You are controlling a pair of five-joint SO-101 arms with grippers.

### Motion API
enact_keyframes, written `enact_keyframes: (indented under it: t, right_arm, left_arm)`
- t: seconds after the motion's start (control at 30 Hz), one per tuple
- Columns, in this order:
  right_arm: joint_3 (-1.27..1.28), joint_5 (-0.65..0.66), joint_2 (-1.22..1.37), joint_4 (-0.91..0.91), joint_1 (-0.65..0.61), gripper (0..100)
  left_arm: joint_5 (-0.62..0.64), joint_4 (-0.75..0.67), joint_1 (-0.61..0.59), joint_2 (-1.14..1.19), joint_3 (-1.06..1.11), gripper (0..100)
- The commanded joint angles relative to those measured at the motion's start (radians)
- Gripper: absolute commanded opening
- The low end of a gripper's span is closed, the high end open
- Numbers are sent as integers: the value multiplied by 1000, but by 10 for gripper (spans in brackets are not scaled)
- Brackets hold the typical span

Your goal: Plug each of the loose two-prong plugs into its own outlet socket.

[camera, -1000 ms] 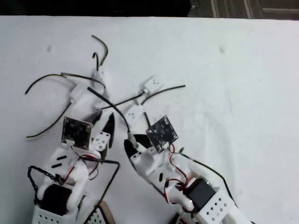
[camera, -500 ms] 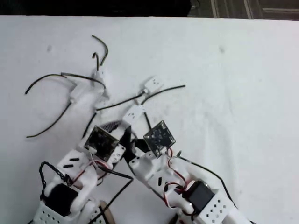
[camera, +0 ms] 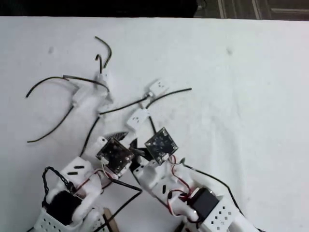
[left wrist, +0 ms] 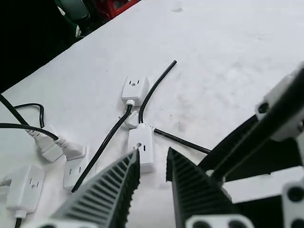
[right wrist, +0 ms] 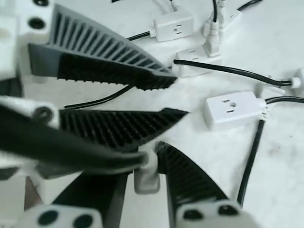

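The right gripper [right wrist: 142,167] was squeezed tight on a small white plug [right wrist: 146,179], which sat between its black fingers low over the white table [camera: 251,96]. The left gripper [left wrist: 153,160] was right beside it, very close, with its grey ribbed fingers a little apart and nothing between them. Seen from above, both grippers sat close together near the front of the table. A white outlet socket [camera: 139,117] lay near them at about 12 o'clock, flat on the table with its holes facing up. A second socket [camera: 158,87] lay at about 1 o'clock from the first one, with a thin black cable [camera: 169,93] just beside it. At about 10 o'clock from the first socket there was a bunch of white plugs and sockets [camera: 89,96], with more black cables curling away from them
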Motion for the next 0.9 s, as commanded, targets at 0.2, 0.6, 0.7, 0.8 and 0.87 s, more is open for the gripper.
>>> enact_keyframes:
  t: [0.2,0.6,0.7,0.8,0.87]
  right_arm:
    - [-23,-11,-15,-24,165,18]
    - [-21,-78,-8,-147,507,18]
    - [-21,-106,-7,-147,533,18]
    - [-21,-109,-7,-147,550,18]
    - [-21,-109,-7,-147,562,18]
  left_arm:
    - [3,-101,-125,4,2,113]
    - [109,-64,-334,12,-44,176]
    - [107,-31,-300,15,-91,176]
    - [107,-35,-246,88,-107,172]
    - [104,-60,-242,193,-147,160]
